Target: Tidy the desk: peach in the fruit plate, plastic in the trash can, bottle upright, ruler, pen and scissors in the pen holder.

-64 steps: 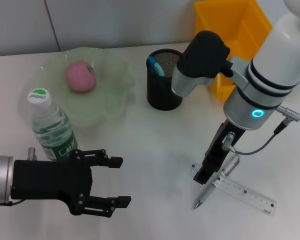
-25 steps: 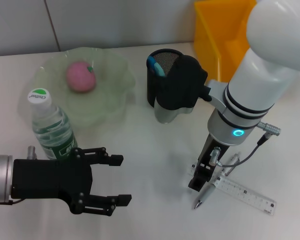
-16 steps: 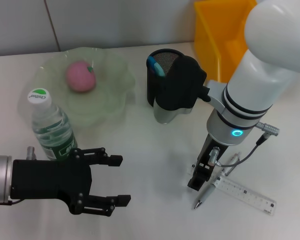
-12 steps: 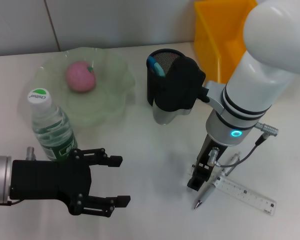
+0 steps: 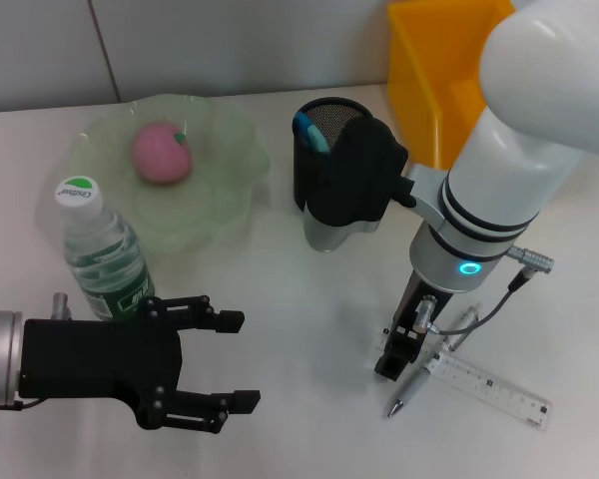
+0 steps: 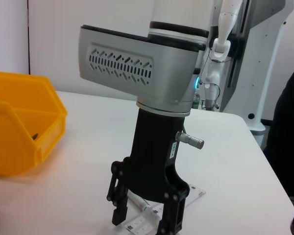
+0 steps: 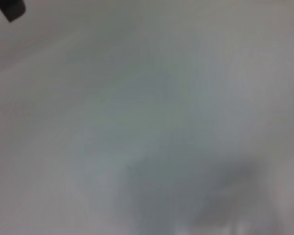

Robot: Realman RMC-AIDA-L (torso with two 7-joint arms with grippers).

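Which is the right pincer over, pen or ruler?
The ruler: the right pincer straddles its left end, fingers open. The pen lies beside it.

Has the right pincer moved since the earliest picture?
Yes, slightly. The right pincer came down toward the table.

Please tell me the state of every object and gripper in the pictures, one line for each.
peach: lying in the fruit plate.
bottle: upright, cap on.
pen holder: upright, a blue item inside.
pen: lying on the table, beside the ruler.
ruler: flat on the table.
yellow bin: open on top.
right gripper: open, fingers down astride the ruler.
left gripper: open, empty, beside the bottle.
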